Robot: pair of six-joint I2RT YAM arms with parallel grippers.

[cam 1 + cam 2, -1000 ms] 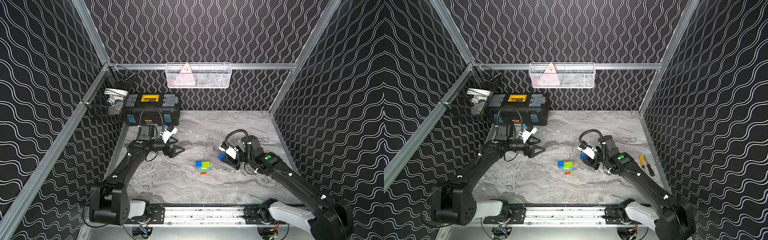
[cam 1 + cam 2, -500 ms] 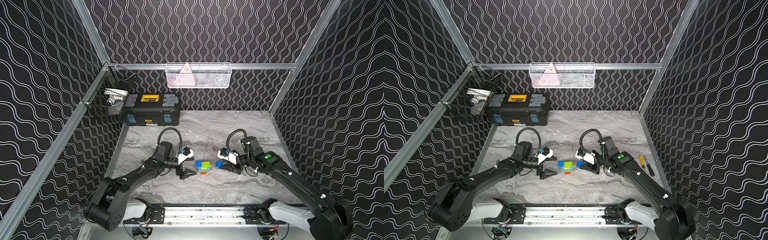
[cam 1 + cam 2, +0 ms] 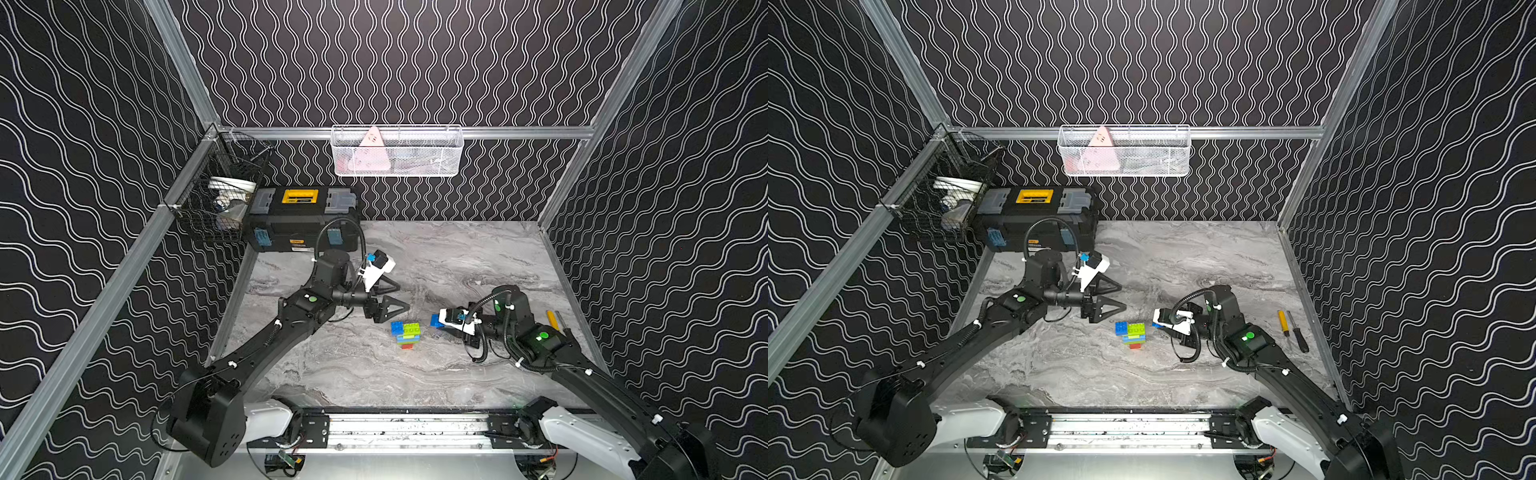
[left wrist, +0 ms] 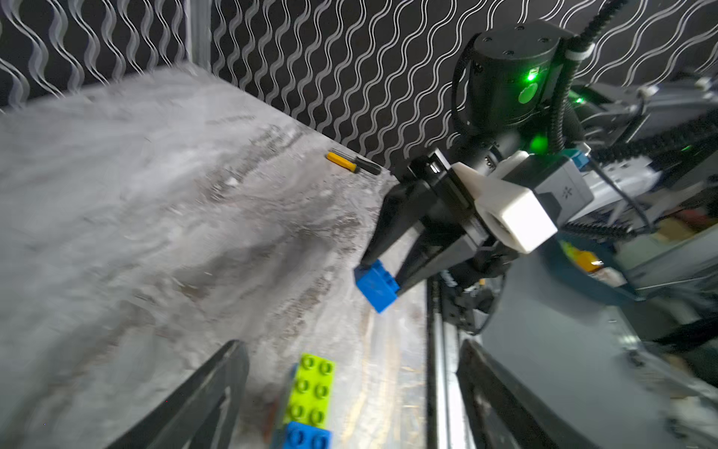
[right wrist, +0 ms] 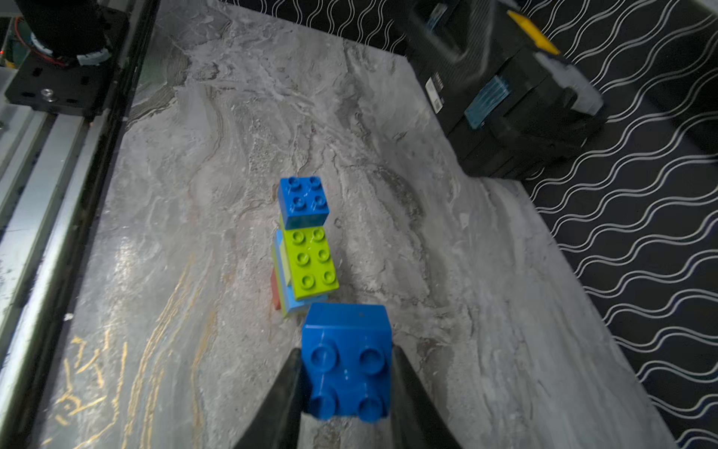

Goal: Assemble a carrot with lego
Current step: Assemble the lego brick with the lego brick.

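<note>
The partly built carrot (image 3: 405, 333) (image 3: 1132, 335) stands mid-table: red at the base, light blue and lime green layers above, one dark blue brick (image 5: 303, 202) on its top. My right gripper (image 5: 345, 352) (image 3: 440, 328) is shut on a second dark blue lego brick (image 5: 345, 361) (image 4: 375, 285), just right of the carrot and apart from it. My left gripper (image 3: 403, 297) (image 4: 349, 346) hangs open, just behind and left of the carrot. In the left wrist view the lime green top (image 4: 312, 388) shows between its wide fingers.
A black toolbox (image 3: 301, 224) stands at the back left. Two screwdrivers (image 3: 1289, 326) lie by the right wall. A dark wire basket (image 3: 216, 199) hangs on the left wall and a white mesh basket (image 3: 397, 151) on the back wall. A metal rail (image 3: 407, 428) edges the front.
My left gripper swung low toward the front, then came back up, ending nearer the carrot than a second ago. The right gripper with its blue brick edged toward the carrot.
</note>
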